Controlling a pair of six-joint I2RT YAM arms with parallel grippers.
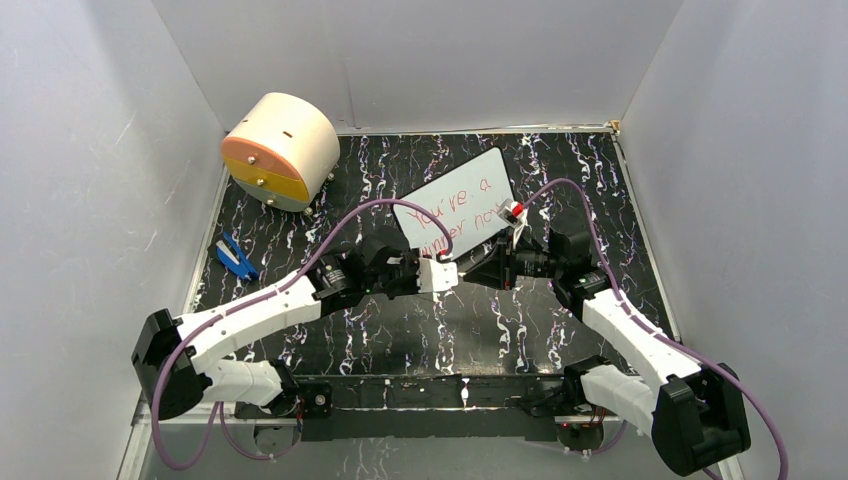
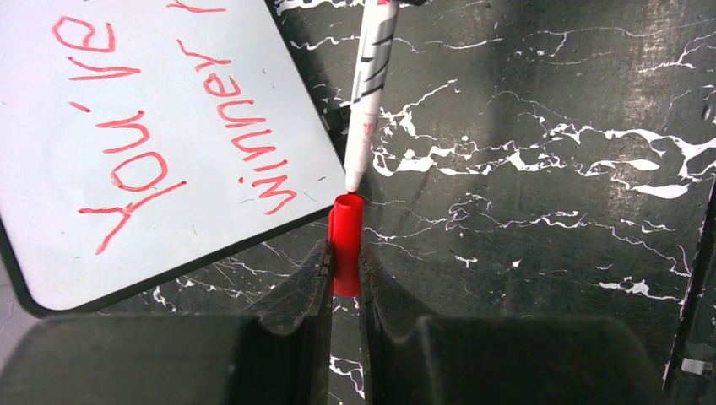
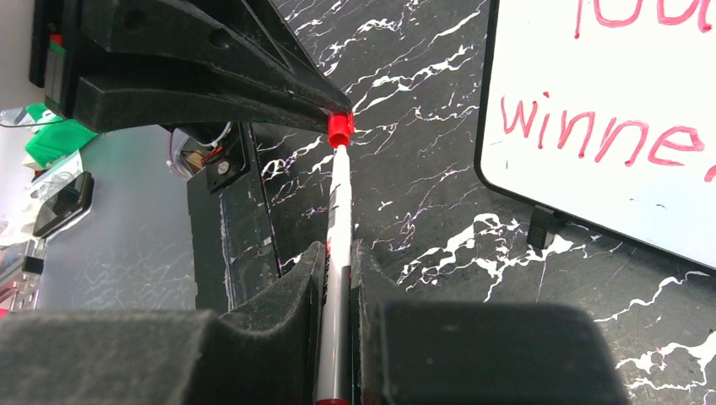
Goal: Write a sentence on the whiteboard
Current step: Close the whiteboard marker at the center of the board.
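Beige drum (image 1: pixel 283 142) stands left of the whiteboard (image 1: pixel 462 195).

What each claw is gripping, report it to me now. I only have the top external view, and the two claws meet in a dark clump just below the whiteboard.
Observer: The left claw is shut on a red marker cap, with the cap's open end pointing away from the claw.
Operator: Now give me the right one, and tell me how the two line up.
Observer: The right claw is shut on the barrel of a marker. The marker's tip sits at the mouth of the red marker cap, and the barrel is not yet pushed in.
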